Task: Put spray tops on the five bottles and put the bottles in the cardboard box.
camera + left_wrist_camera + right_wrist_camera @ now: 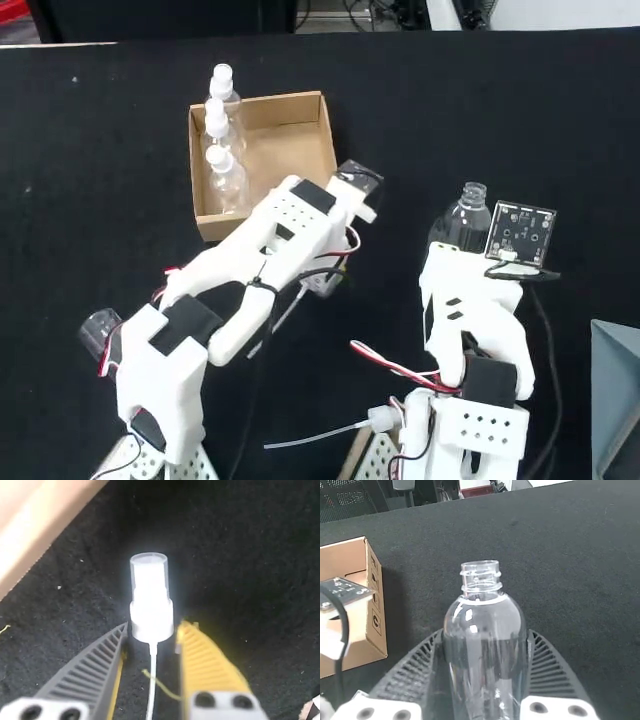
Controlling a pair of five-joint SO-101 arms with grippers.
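Note:
My left gripper (152, 630) is closing on a white spray top (151, 602) by its collar, the thin tube hanging down between the fingers, just above the black table beside the cardboard box (40, 525). In the high view that arm lies across the table's middle, ending at the cardboard box's (300, 110) near right corner. My right gripper (485, 637) is shut on a clear bottle (485, 630) with a bare threaded neck, held upright at the right (465, 215). Three capped bottles (222, 150) stand along the box's left wall.
Another spray top (380, 415) with its long tube lies near the arm bases at the front. A clear bottle (98, 330) peeks out behind the left arm at the far left. A grey object (615, 390) sits at the right edge.

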